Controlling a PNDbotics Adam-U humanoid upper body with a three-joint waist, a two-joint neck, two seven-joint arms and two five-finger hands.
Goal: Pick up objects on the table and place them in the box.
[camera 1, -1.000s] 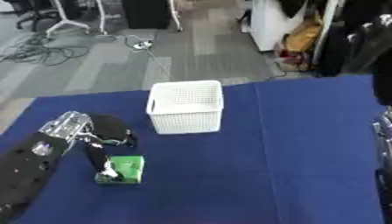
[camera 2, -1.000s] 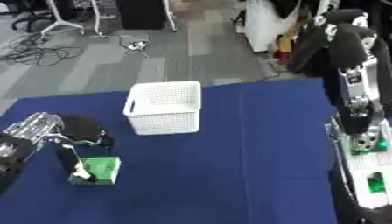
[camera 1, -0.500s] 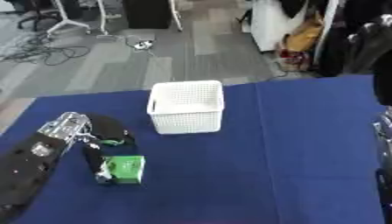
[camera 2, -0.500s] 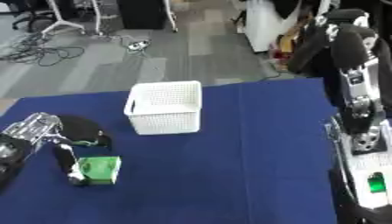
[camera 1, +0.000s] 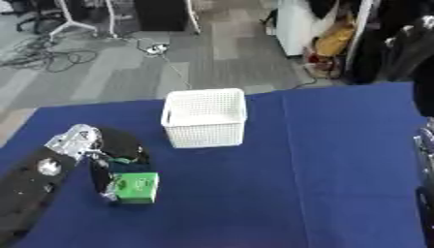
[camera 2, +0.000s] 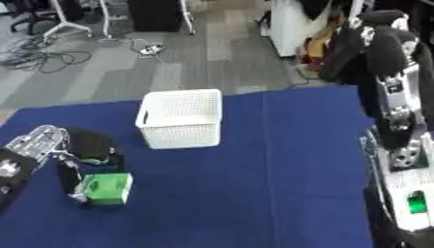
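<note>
Gripping green box point(camera 1: 135, 187) w/ my left hand point(camera 1: 115, 160), fingers curled round it on blue table point(camera 1: 322, 160), white basket point(camera 1: 205, 117) nearby; right hand's raised.

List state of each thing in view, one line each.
white basket: upright on the blue table, open top, nothing visible inside.
green box: on the table, outside the basket, left hand at it.
left hand: fingers curled down round the green box.
right hand: raised, at the right of the view.
</note>
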